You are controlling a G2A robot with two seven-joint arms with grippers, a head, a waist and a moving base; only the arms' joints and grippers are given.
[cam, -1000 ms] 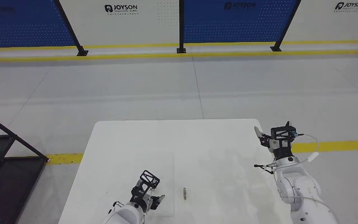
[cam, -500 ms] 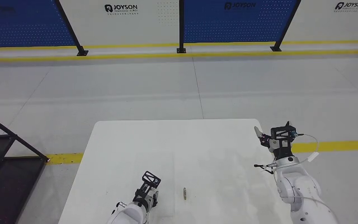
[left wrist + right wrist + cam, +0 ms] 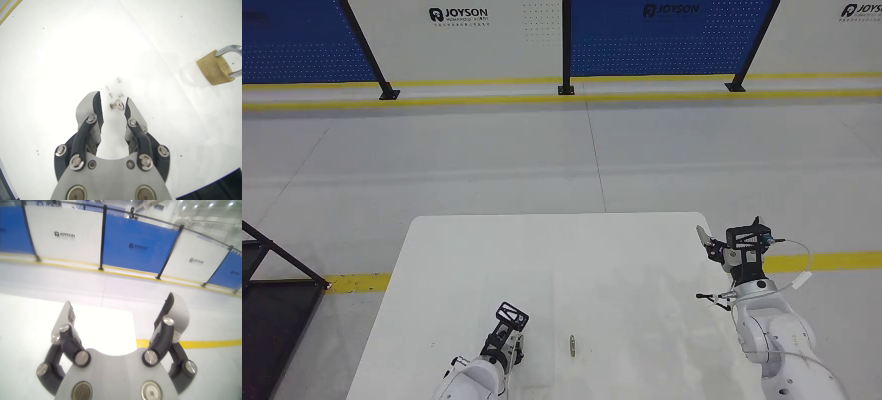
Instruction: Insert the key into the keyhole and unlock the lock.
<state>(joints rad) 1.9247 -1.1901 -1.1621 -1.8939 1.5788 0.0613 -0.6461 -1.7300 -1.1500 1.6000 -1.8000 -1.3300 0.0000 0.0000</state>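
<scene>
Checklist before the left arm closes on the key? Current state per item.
1. Left end effector open: ok.
2. Key in the gap between its fingers: ok, nearer one.
3. Fingers low enough to catch it: cannot tell.
4. Padlock apart from the key: ok.
5. Padlock held steady: not ok, loose on the table; right end effector open, empty.

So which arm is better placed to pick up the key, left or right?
Left. The left gripper is open right over the key, with the padlock close by on the table. The right gripper, also open, sits at the table's far corner, pointing away from both.
</scene>
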